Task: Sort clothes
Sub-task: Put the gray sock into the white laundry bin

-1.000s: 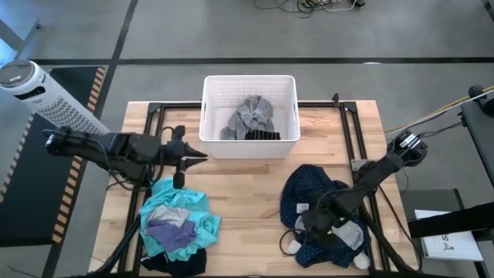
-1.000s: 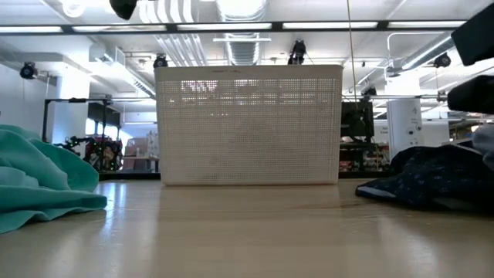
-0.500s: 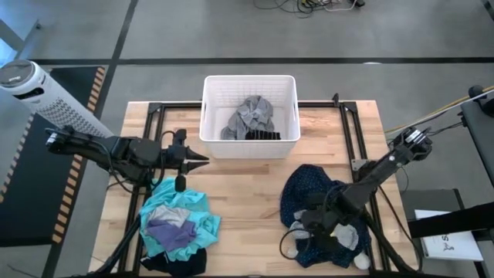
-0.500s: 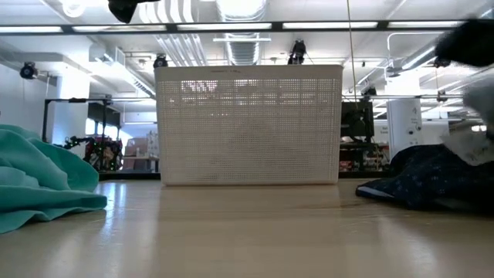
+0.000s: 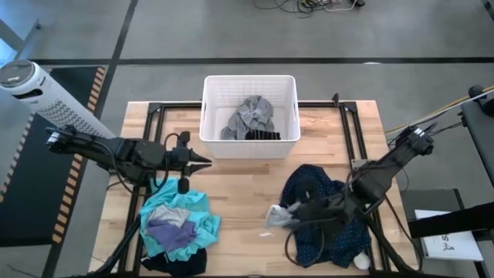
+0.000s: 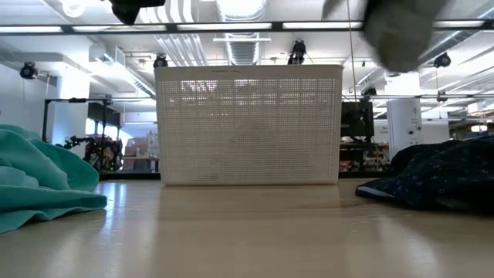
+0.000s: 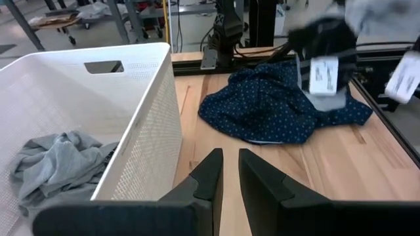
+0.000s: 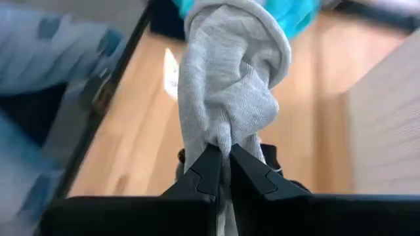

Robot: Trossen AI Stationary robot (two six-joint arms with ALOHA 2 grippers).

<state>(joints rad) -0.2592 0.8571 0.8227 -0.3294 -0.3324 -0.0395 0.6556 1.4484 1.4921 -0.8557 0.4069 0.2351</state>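
My right gripper is shut on a grey piece and holds it above the table, left of the navy white-dotted garment. The piece shows high up in the low view. My left gripper hovers shut and empty by the near left corner of the white basket. In the basket lie grey pieces and black striped socks. At the near left, the teal shirt lies heaped with a purple piece on it and dark shorts under it. My right gripper pinches a bunched fold of the grey piece between its two fingers, several layers together. The fingers come slanting down from the table's right, pointing left. The piece is lifted clear of the table and the navy garment, and its bulk stands out past the fingertips.
Black frame rails run along the table's sides. A white sock lies at the navy pile's near edge. Bare wood lies between the two piles. A white tower fan stands off the table's left.
My right gripper has shut on the grey piece in the navy pile, then risen and gone toward the table's left with it. The piece is now lifted clear of the pile, and the navy garment stays on the table.
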